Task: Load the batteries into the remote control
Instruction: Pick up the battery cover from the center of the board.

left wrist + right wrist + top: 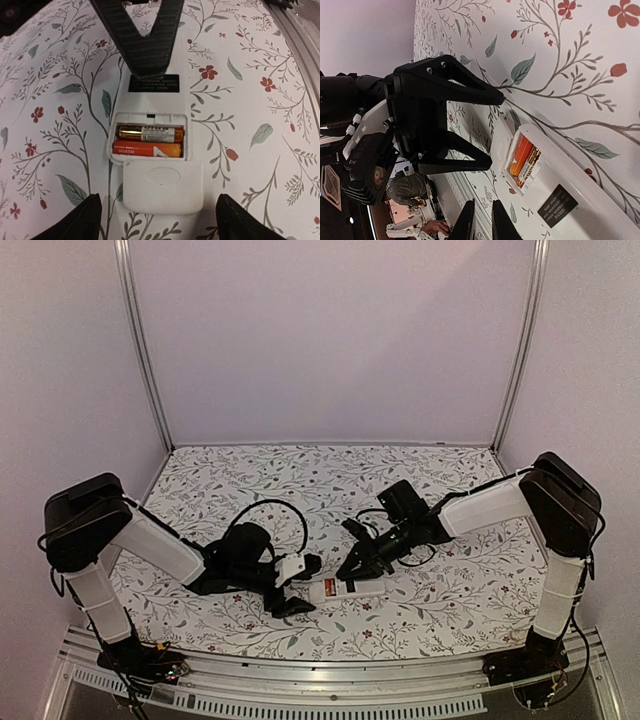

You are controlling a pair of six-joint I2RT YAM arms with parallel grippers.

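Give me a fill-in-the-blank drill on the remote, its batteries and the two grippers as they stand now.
1. The remote control lies with its ___ facing up.
2. Its uncovered compartment holds ___ batteries.
3. The left gripper has a finger on either side of the white cover, so its jaws are ___.
4. The right gripper, above the remote's label end, has its jaws ___.
Missing words: back; two; open; slightly open.

Lab booth: white walls (pixel 330 340), aluminium rail (pixel 300 675).
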